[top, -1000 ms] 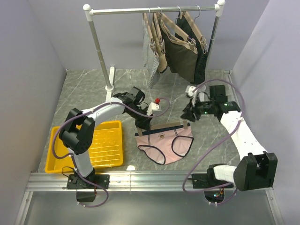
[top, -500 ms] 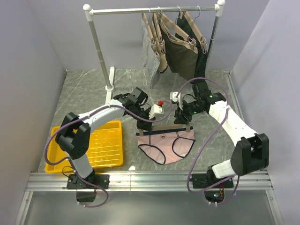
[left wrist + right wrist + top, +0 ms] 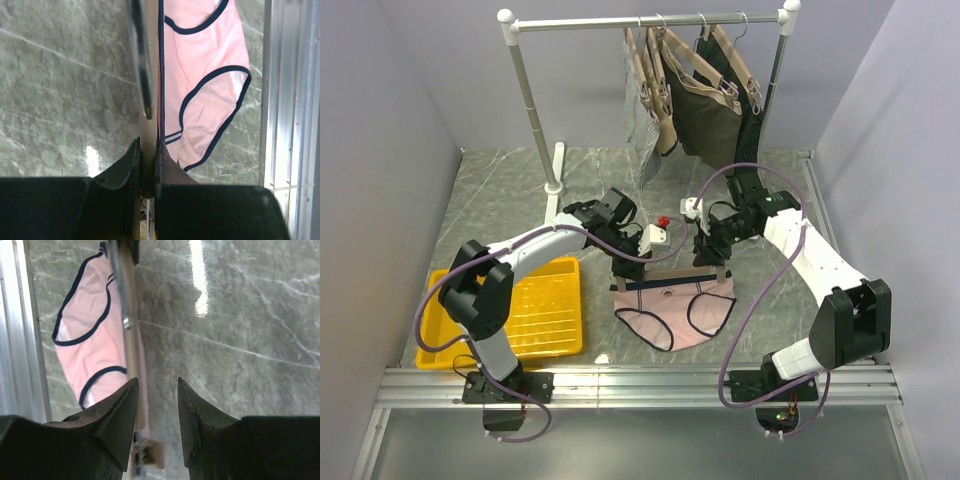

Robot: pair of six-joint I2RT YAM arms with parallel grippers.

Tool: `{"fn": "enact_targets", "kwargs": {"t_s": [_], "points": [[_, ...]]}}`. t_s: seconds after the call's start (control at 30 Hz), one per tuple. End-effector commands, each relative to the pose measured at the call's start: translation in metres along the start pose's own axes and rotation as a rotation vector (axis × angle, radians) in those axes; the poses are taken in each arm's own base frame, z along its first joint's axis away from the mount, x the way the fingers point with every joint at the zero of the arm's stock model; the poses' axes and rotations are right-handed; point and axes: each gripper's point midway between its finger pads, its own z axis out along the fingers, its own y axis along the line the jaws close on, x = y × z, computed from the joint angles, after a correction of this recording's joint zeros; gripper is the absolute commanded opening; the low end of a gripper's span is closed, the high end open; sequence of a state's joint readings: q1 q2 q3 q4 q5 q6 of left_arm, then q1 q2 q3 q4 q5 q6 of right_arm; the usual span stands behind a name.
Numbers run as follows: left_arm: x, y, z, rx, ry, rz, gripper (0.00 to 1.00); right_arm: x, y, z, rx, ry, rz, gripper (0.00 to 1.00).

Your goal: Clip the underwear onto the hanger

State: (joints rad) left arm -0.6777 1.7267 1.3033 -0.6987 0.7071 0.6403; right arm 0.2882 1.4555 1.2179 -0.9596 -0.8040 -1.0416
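The pink underwear [image 3: 672, 312] lies flat on the grey marble worktop [image 3: 510, 200] near its front edge. Its navy waistband runs right along the tan hanger [image 3: 678, 273], which lies across the top of it. The left claw [image 3: 628, 263] is pinched tight on the hanger's left end, with the bar squeezed between its fingers. The right claw [image 3: 712, 250] hangs partly open at the hanger's right end and grips nothing. One of its fingers is above the bar, the other above bare worktop. A yellow tray [image 3: 545, 315] sits to the left.
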Motion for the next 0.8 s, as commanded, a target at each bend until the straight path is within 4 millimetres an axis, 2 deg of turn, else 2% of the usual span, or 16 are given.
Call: {"fn": "enact_targets", "kwargs": {"t_s": [0.0, 0.1, 0.2, 0.4, 0.53, 0.63, 0.77], "points": [[-0.015, 0.007, -0.011, -0.051, -0.042, 0.056, 0.0, -0.014, 0.008, -0.016, 0.005, -0.009, -0.015, 0.45], [-0.014, 0.008, -0.01, -0.047, -0.035, 0.048, 0.0, -0.014, 0.012, -0.018, -0.01, 0.001, -0.018, 0.45], [-0.018, 0.008, -0.011, -0.05, -0.046, 0.054, 0.0, -0.006, 0.018, -0.014, -0.036, 0.038, -0.009, 0.45], [-0.024, 0.008, -0.012, -0.046, -0.062, 0.062, 0.0, 0.006, 0.014, -0.003, 0.003, 0.079, -0.013, 0.45], [-0.028, 0.009, -0.013, -0.046, -0.067, 0.059, 0.0, 0.004, 0.008, 0.003, 0.018, 0.089, -0.015, 0.44], [-0.031, 0.01, -0.015, -0.052, -0.073, 0.059, 0.0, 0.007, 0.003, 0.006, 0.033, 0.11, -0.003, 0.39], [-0.033, 0.01, -0.016, -0.056, -0.083, 0.054, 0.0, 0.012, 0.002, 0.009, 0.03, 0.124, 0.002, 0.38]]}}
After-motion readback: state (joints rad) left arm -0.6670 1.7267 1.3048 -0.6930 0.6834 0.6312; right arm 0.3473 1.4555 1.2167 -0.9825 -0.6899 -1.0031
